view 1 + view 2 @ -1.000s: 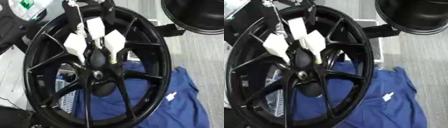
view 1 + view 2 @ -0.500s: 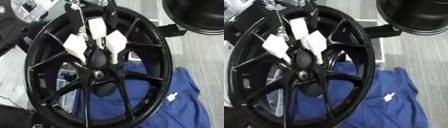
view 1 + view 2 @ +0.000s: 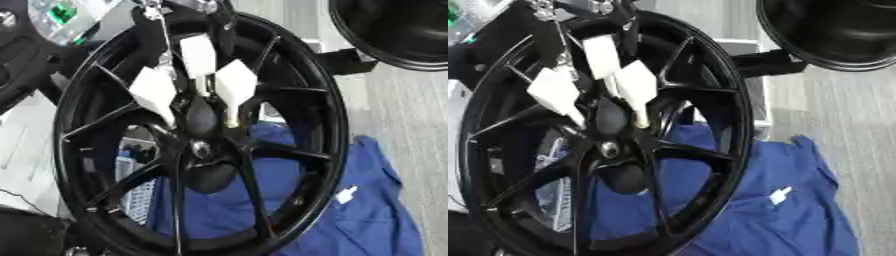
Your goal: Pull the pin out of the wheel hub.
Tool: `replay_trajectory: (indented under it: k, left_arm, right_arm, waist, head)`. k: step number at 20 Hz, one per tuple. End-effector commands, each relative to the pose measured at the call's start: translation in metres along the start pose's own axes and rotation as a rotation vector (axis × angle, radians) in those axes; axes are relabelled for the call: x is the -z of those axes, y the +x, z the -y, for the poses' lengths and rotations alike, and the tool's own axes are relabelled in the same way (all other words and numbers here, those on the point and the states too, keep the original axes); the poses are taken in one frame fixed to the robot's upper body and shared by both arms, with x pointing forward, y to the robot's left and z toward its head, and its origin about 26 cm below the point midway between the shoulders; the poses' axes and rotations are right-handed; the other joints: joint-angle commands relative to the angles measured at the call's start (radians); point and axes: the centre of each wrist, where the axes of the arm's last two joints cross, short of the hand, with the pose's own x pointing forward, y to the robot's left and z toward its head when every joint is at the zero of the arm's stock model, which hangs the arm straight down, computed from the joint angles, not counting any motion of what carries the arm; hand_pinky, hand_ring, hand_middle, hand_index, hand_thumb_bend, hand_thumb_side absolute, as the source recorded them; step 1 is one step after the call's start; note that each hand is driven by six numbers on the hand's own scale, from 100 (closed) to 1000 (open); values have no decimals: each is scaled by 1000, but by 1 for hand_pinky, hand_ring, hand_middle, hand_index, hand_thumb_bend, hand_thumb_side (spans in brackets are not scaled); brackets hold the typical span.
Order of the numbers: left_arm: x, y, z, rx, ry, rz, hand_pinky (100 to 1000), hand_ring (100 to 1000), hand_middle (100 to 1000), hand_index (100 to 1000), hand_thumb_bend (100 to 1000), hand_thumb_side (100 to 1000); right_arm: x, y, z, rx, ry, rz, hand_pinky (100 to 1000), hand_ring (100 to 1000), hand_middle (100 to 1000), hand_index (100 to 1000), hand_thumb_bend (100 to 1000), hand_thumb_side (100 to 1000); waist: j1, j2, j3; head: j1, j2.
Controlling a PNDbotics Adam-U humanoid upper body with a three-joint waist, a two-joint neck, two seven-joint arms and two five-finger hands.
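A large black wheel [image 3: 325, 125] lies face up, its spokes meeting at the hub [image 3: 201, 148]. My left hand [image 3: 198, 56], black with silvery joints, comes down from the top edge and its fingers are apart, around the middle one of three white pins in the hub. The pale yellowish end of the rightmost white pin points at the hub. Another white pin stands to the left. How far the pin sits in the hub does not show. My right hand shows partly at the lower left edge.
A blue cloth [image 3: 372, 210] lies on the grey floor under and right of the wheel. A second black wheel [image 3: 833, 30] fills the upper right corner. Black equipment [image 3: 22, 75] stands at the left, and a light crate [image 3: 136, 192] shows through the spokes.
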Motion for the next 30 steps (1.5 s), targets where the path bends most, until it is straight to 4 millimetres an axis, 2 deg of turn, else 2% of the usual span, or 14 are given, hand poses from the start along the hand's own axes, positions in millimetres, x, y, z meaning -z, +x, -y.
replay_trajectory:
  k: [1,4,7,12,30]
  left_arm:
    - [-14,-2,-9,95,-69,23,746,664,601,701,664,100]
    - [-15,-3,-10,107,-70,15,732,639,567,670,647,100]
    - [-15,-2,-11,112,-65,18,705,586,505,616,564,100]
    - [-18,-1,-16,100,-38,23,673,536,459,563,479,100]
    - [-27,-1,-30,90,15,-2,624,466,375,488,439,100]
  right_arm:
    - [6,6,4,2,-11,32,674,634,565,746,100,472]
    - [6,6,4,4,-11,32,674,634,565,746,100,473]
    - [6,6,3,7,-11,33,675,634,565,746,100,473]
    - [5,6,3,9,-10,31,674,634,564,746,100,477]
    - [4,5,3,16,-15,28,674,634,564,745,100,486]
  waist:
    - [-1,-20,-3]
    - [-1,-20,-4]
    - [-1,-20,-6]
    - [-2,-19,-4]
    - [-2,-18,-3]
  head:
    - [4,5]
    - [4,4]
    - [5,-1]
    - [6,-1]
    - [5,0]
